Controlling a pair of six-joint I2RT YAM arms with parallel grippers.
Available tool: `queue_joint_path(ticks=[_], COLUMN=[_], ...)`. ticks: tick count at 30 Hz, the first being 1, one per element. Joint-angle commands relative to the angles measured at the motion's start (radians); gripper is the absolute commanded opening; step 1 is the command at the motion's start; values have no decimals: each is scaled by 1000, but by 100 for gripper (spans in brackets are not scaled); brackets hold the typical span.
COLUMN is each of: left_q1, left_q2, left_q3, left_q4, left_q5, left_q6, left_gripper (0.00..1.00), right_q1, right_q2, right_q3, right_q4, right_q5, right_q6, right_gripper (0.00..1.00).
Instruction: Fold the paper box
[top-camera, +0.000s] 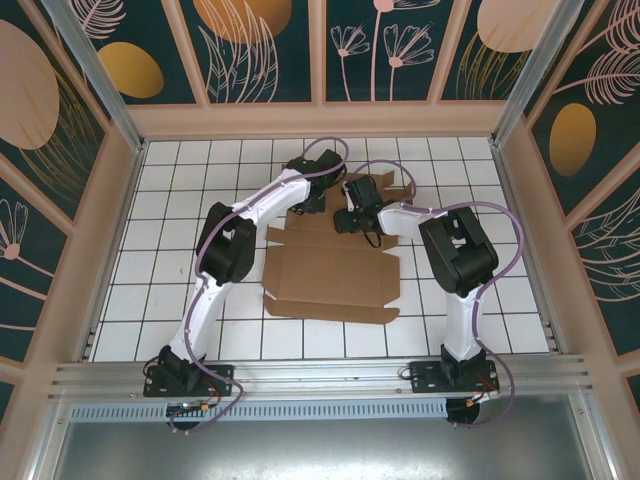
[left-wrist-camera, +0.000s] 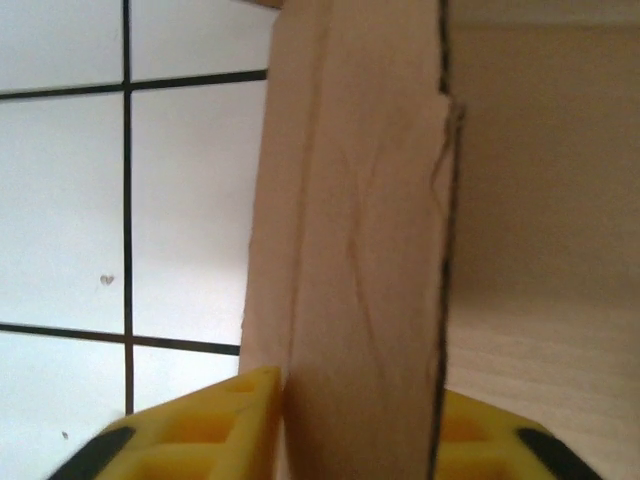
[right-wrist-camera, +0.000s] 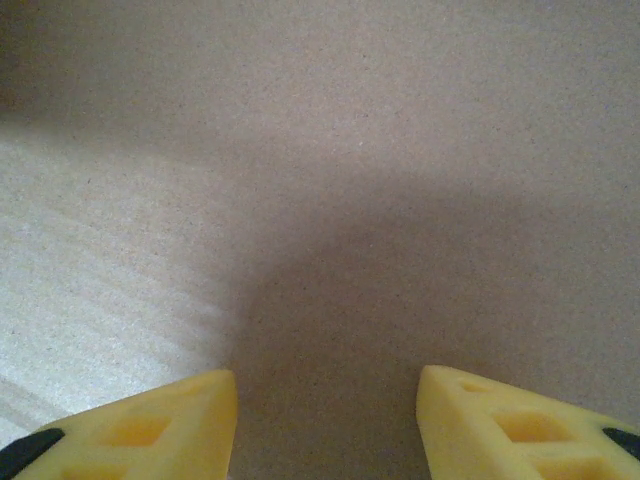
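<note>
The paper box (top-camera: 330, 278) lies as a brown creased cardboard sheet in the middle of the tiled table, its far flaps partly raised under the two wrists. My left gripper (top-camera: 312, 203) is at the sheet's far left edge. In the left wrist view an upright flap (left-wrist-camera: 350, 250) stands between the yellow fingertips (left-wrist-camera: 210, 430), which sit apart on either side of it; the left gripper (left-wrist-camera: 360, 440) is open. My right gripper (top-camera: 347, 220) hovers at the far middle of the sheet. Its fingers (right-wrist-camera: 150, 430) are spread over bare cardboard (right-wrist-camera: 330, 200) with nothing between them; the right gripper (right-wrist-camera: 328, 410) is open.
White tiles with black grid lines (top-camera: 180, 200) surround the sheet. Wooden walls (top-camera: 320, 120) close the table at the back and both sides. A metal rail (top-camera: 320, 375) with both arm bases runs along the near edge.
</note>
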Motion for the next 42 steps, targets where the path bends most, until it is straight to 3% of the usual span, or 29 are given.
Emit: queue_joint_path(ticks=[1,5,10,15,21,23,25,29,32,36,42], left_q1=[7,76,159,165,165,167,193,315,375,427,449], left_q2=[-131,-308,-422,-458,-442,-426,-431,-496,-510,-478,-420], left_q3=[-33,-281,-483,-519,-499,-491,-523,-659,-705,-722,-746], left_q4=[66,268,413,432,415,391,402,506,555,605,709], left_q5=[67,204,332,281,239,180,177,337,396,442,639], left_q6=[10,11,18,55,106,130,141,152,180,198,217], left_gripper=[50,56,49,30,19,24,38,56,70,78,72], right_q1=[11,13,13,32,48,53,55,58,57,59,62], right_q2=[53,57,61,70,89,98,101,101,106,114,120], right_q3=[-44,-49,-47,-44,-35,-34,-36,-39,-38,-35,-34], right_q4=[-125,-121,-128,-135,-143,-147,-151,-153,-155,-159,-171], right_q5=[-57,-60,-48,-41,-37,-30,-22,-29,-28,-28,-20], right_q6=[20,14,6,-1,-9,-13,-15,-19,-20,-21,-27], right_gripper=[51,52,51,44,40,39,39,40,40,40,40])
